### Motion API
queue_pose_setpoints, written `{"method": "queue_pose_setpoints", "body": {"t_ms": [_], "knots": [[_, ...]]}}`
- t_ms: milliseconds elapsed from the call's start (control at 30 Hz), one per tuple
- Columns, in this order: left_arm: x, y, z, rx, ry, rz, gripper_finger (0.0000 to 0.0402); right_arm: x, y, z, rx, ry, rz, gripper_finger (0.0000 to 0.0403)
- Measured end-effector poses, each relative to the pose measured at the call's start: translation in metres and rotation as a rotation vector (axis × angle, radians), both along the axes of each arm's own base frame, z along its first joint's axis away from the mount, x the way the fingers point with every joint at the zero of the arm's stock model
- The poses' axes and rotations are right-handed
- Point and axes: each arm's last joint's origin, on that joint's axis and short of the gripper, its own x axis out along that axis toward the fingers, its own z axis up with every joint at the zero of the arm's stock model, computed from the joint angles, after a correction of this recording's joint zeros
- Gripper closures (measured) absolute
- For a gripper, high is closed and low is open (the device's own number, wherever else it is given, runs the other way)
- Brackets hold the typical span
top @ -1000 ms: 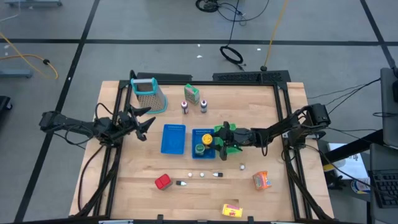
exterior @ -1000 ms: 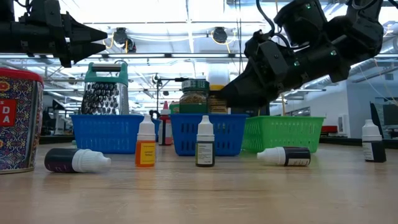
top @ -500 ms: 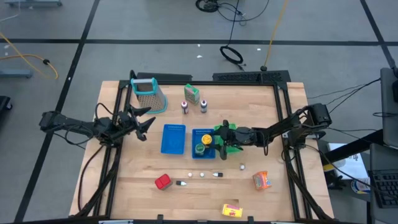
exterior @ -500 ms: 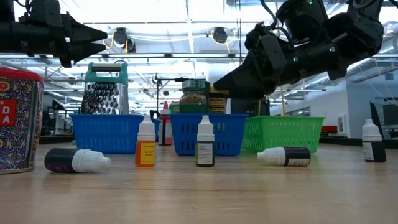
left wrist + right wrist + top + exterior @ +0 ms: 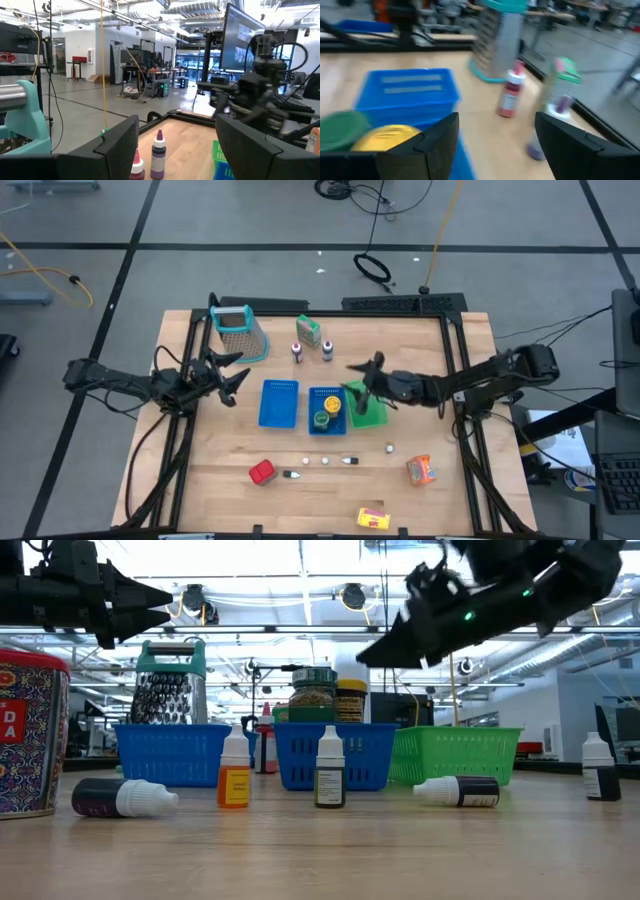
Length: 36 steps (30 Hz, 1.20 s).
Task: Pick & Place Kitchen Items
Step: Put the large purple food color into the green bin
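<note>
Near edge: we see yellow box (image 5: 373, 518), orange packet (image 5: 420, 470), red can (image 5: 262, 472), row of tiny bottles (image 5: 325, 461). Mid-table: two spice jars (image 5: 327, 412) in blue tray (image 5: 327, 424). Right gripper (image 5: 362, 367) above green tray (image 5: 368, 405), fingers spread, empty. Left gripper (image 5: 238, 376) hangs at left, spread, empty. Far: green carton (image 5: 309, 331).
</note>
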Motion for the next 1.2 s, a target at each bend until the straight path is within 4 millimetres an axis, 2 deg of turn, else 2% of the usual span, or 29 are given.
{"method": "queue_pose_setpoints", "body": {"t_ms": [233, 367, 500, 600, 933, 1200], "knots": [[0.000, 0.000, 0.000, -0.003, -0.002, -0.001, 0.0135, -0.004, -0.049, -0.006, 0.094, -0.003, -0.055, 0.0149], [0.000, 0.000, 0.000, 0.000, -0.001, 0.000, 0.0135, -0.007, -0.067, -0.008, 0.118, -0.003, -0.050, 0.0149], [0.000, 0.000, 0.000, 0.000, -0.001, 0.000, 0.0135, -0.008, -0.076, -0.009, 0.131, -0.015, -0.050, 0.0149], [0.000, 0.000, 0.000, 0.000, -0.001, 0.002, 0.0135, -0.004, -0.078, -0.018, 0.142, 0.016, -0.041, 0.0149], [0.000, 0.000, -0.001, -0.007, 0.004, 0.016, 0.0135, 0.018, -0.099, -0.032, 0.152, 0.037, -0.065, 0.0149], [0.000, 0.000, -0.001, -0.006, 0.009, 0.016, 0.0135, 0.031, -0.116, -0.055, 0.238, 0.073, -0.046, 0.0149]]}}
